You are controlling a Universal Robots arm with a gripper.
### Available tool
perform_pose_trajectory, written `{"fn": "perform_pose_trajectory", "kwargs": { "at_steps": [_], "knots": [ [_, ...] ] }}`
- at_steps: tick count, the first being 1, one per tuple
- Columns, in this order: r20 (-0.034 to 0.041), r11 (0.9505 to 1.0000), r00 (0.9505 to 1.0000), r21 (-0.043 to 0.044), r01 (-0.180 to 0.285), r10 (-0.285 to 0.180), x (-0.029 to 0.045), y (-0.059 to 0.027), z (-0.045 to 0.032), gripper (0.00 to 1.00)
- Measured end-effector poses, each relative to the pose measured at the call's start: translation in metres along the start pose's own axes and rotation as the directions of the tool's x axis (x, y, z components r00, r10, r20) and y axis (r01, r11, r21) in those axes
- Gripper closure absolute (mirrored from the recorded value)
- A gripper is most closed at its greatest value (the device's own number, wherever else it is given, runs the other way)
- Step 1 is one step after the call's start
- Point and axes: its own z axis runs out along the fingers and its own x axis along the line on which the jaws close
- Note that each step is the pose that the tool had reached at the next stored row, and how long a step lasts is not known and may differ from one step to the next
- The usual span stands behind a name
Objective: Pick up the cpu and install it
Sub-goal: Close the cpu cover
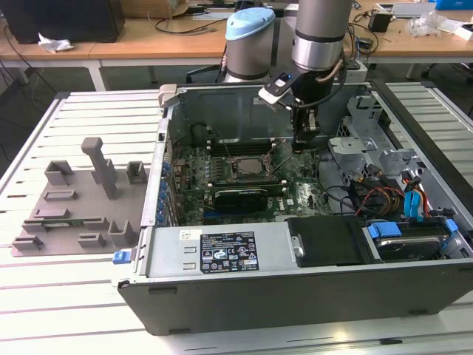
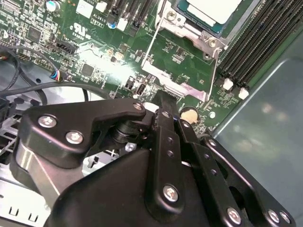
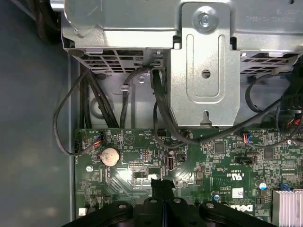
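The black end effector [image 2: 165, 98], closed on nothing, hovers near the socketed silver-topped square cpu [image 2: 210, 7], so any press should be gentle, sparing the green motherboard [image 2: 94, 56].

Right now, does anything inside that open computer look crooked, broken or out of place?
Nothing stands out. The cpu lies square within its socket frame, the motherboard looks undamaged, and the cables loop loosely but lead to connectors. The gripper hangs close over the board beside the socket.
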Motion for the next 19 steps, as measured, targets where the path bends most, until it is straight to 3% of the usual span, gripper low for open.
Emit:
{"fn": "perform_pose_trajectory", "kwargs": {
  "at_steps": [5, 15, 19],
  "knots": [
    [-0.0003, 1.0, 1.0, 0.0, 0.0, 0.0, 0.0001, -0.0061, 0.0001, 0.89],
    [-0.0002, 1.0, 1.0, -0.0003, -0.002, 0.002, 0.0005, -0.0384, 0.0002, 0.89],
    [-0.0003, 1.0, 1.0, -0.0004, -0.003, 0.003, 0.0005, -0.0464, 0.0003, 0.89]
  ]
}}
